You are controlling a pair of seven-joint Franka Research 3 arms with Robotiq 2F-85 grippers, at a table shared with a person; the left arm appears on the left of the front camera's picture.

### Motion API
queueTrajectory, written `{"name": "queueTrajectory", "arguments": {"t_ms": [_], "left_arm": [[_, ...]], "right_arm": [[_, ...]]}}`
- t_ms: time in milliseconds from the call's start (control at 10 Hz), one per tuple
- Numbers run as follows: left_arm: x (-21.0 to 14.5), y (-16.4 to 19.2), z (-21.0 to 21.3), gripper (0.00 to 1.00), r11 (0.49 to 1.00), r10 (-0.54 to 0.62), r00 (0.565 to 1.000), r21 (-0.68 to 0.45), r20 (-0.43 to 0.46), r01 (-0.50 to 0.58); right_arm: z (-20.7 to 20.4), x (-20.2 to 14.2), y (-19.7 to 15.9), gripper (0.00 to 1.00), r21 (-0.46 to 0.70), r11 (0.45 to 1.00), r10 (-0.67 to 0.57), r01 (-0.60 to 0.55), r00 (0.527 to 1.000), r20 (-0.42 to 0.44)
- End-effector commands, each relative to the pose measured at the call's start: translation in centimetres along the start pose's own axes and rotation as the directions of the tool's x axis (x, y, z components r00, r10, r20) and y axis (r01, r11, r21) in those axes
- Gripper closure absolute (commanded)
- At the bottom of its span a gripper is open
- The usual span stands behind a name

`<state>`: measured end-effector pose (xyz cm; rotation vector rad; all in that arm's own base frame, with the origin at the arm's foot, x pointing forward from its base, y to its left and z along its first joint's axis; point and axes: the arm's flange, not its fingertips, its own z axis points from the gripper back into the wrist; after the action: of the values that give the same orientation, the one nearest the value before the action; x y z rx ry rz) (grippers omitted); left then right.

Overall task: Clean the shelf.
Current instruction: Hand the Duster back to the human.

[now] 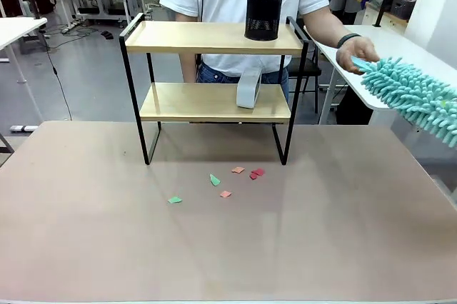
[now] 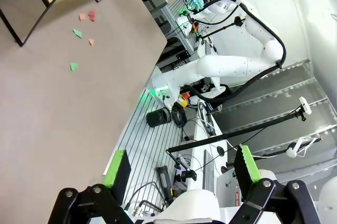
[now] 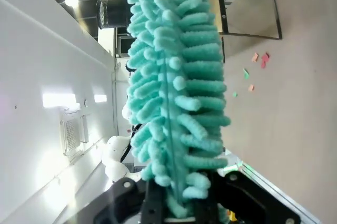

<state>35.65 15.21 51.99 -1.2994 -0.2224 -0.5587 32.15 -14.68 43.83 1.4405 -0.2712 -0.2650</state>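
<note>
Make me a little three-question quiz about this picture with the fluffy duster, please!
1. True or false: the black mesh cup stands on the shelf's top board.
2. What holds the teal duster? A) the right gripper B) the left gripper C) nothing
3. Fill in: the paper scraps lie on the ___ in front of the shelf.

Key: 1 true. 2 A; its jaws are shut on the duster, and the person's hand touches the tip. 3 table.

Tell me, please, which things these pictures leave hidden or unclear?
- Right claw, right wrist view: its fingers are buried under the duster.
- Duster, front view: its handle end is cut off by the right edge.
- Shelf, front view: dust on its boards is too fine to see.
</note>
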Motion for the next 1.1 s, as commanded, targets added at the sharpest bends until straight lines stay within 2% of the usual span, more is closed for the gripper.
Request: {"name": "queueTrajectory", "arguments": {"t_ms": [0,600,700,800,900,1000], "left_arm": [[-0.29,-0.07,0.20,0.00,1.000,-0.019,1.000,-0.002,-0.009,0.019],[-0.29,-0.07,0.20,0.00,1.000,-0.019,1.000,-0.002,-0.009,0.019],[-0.29,-0.07,0.20,0.00,1.000,-0.019,1.000,-0.002,-0.009,0.019],[-0.29,-0.07,0.20,0.00,1.000,-0.019,1.000,-0.002,-0.009,0.019],[-0.29,-0.07,0.20,0.00,1.000,-0.019,1.000,-0.002,-0.009,0.019],[-0.29,-0.07,0.20,0.00,1.000,-0.019,1.000,-0.002,-0.009,0.019]], "right_arm": [[-0.20,0.68,0.35,1.00,-0.010,1.000,-0.029,0.029,1.000,-0.009],[-0.06,0.53,0.41,1.00,-0.001,1.000,-0.002,0.002,1.000,-0.016],[-0.10,0.47,0.51,0.27,-0.005,1.000,0.006,-0.006,1.000,-0.027],[-0.11,0.53,0.52,0.27,-0.006,1.000,0.006,-0.006,1.000,-0.031],[-0.14,0.55,0.57,0.00,-0.007,1.000,0.006,-0.006,0.999,-0.033],[-0.16,0.59,0.61,0.26,-0.008,1.000,0.004,-0.004,0.999,-0.035]]}}
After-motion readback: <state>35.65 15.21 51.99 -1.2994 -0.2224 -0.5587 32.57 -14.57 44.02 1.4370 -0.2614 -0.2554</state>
